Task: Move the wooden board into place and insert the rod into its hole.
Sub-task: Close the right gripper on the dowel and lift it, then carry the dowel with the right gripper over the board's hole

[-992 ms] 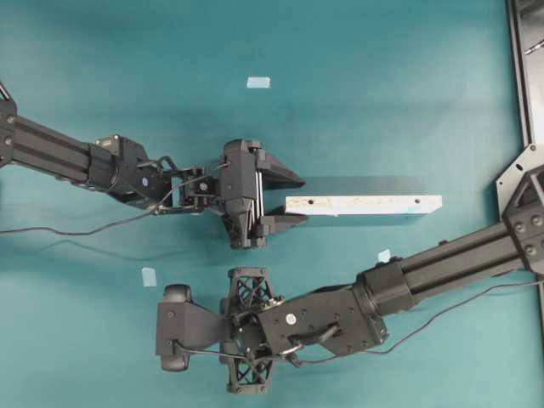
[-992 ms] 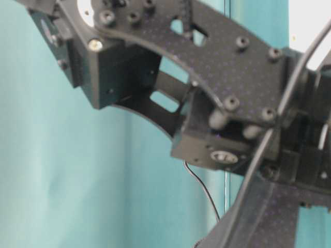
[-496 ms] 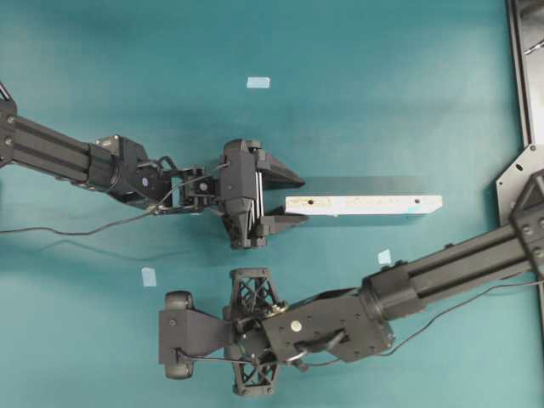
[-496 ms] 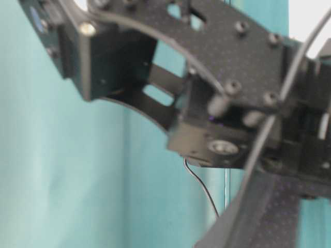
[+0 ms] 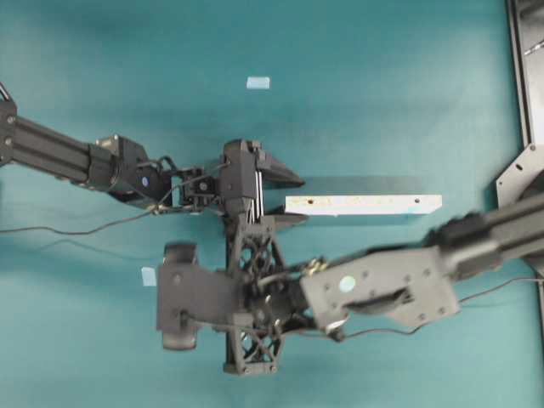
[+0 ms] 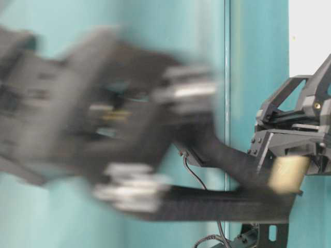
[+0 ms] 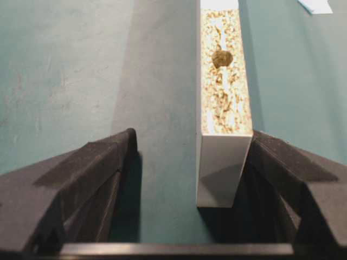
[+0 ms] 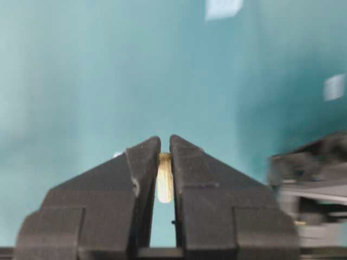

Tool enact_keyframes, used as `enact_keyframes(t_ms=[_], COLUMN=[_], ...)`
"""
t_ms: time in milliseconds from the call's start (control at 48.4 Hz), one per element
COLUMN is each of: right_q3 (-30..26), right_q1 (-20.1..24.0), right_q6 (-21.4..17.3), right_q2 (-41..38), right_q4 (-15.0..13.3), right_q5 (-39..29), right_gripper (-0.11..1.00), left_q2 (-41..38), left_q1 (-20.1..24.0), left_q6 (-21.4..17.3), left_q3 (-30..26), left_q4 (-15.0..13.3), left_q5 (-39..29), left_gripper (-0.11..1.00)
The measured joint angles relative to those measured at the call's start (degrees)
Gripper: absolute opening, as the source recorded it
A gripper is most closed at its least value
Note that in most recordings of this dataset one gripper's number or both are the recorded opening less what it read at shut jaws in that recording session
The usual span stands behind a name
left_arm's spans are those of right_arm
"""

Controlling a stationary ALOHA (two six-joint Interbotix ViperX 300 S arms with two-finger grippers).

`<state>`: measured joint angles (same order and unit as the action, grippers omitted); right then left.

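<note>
The wooden board [image 5: 364,204] lies flat on the teal table, a small dark hole [image 5: 309,202] near its left end and another near its right. My left gripper [image 5: 285,200] is open around that left end. In the left wrist view the board [image 7: 225,97] rests against the right finger, with a wide gap to the other, and my left gripper [image 7: 192,135] grips nothing. My right gripper [image 8: 165,143] is shut on the rod [image 8: 164,184], a short cream peg upright between the pads. From overhead, the right gripper [image 5: 170,297] hangs below and left of the board.
Light-blue tape squares [image 5: 258,82] [image 5: 149,275] lie on the table. A black frame [image 5: 520,68] runs down the right edge. A thin cable [image 5: 85,229] trails under the left arm. The right arm's lattice frame [image 5: 251,280] reaches up to the left gripper's lower finger.
The right arm has swung quickly toward the board, blurring in the table-level view and now covering the tape square under the board. The left arm and board have not moved.
</note>
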<state>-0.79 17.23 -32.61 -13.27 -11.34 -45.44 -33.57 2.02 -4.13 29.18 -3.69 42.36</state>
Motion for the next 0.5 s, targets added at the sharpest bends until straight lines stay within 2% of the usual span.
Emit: enact_keyframes(t_ms=[207, 496], right_q3=[5.36, 19.07], right_q1=[-2.64, -5.10], right_q6=[0.09, -0.09], right_q2=[6.42, 16.44], right_q4=[-0.09, -0.18], right_q5=[7.91, 23.47], right_gripper=[0.08, 0.08], left_q2=[0.00, 0.00], left_q1=[0.00, 0.00], left_q6=[0.00, 0.09], left_q3=[-0.09, -0.18], left_q4=[0.00, 0.00], left_q5=[0.00, 0.09], left_gripper=[0.75, 0.75])
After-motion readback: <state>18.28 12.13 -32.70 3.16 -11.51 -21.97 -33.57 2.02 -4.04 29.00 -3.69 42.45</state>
